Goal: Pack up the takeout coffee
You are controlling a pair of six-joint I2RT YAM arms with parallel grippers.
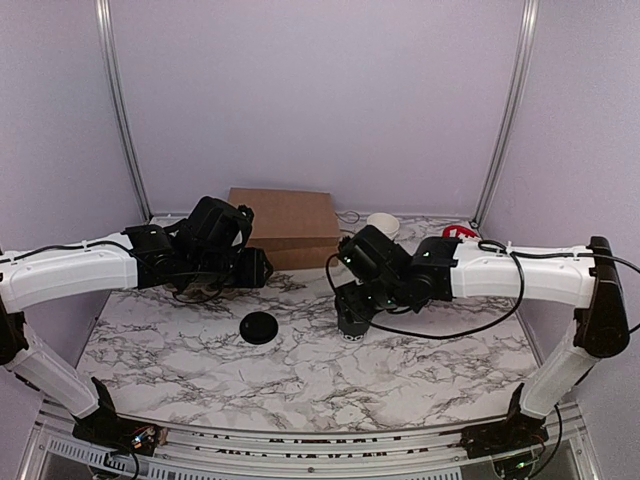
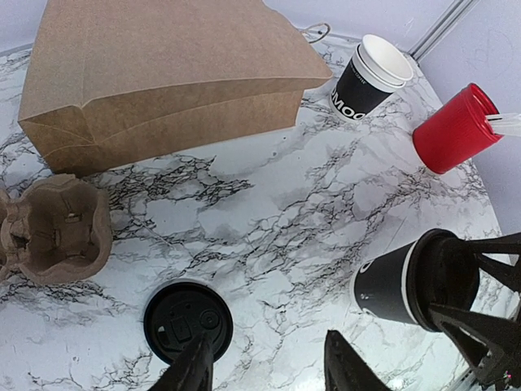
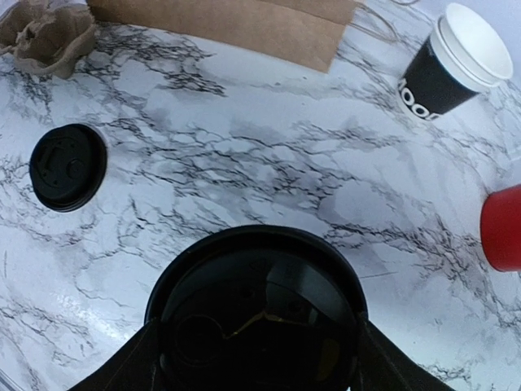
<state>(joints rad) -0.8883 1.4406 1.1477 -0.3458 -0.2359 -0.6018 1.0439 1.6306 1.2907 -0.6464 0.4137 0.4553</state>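
The takeout coffee cup (image 1: 350, 326) is small and black with white print, and it sits between the fingers of my right gripper (image 1: 352, 316) at mid-table, at or just above the marble. In the right wrist view the cup (image 3: 256, 314) fills the bottom, its top dark and glossy, and the right gripper (image 3: 259, 362) is shut on it. It also shows in the left wrist view (image 2: 389, 285). Its round black lid (image 1: 259, 327) lies flat to the cup's left, seen also in the wrist views (image 2: 187, 320) (image 3: 67, 167). My left gripper (image 2: 273, 371) is open and empty, hovering above the lid's right edge (image 1: 262, 270).
A brown paper bag (image 1: 285, 225) lies flat at the back. A cardboard cup carrier (image 2: 53, 232) sits at its left front corner. A stack of white-rimmed black cups (image 2: 370, 77) and a red cylinder of white sticks (image 2: 452, 130) stand at the back right.
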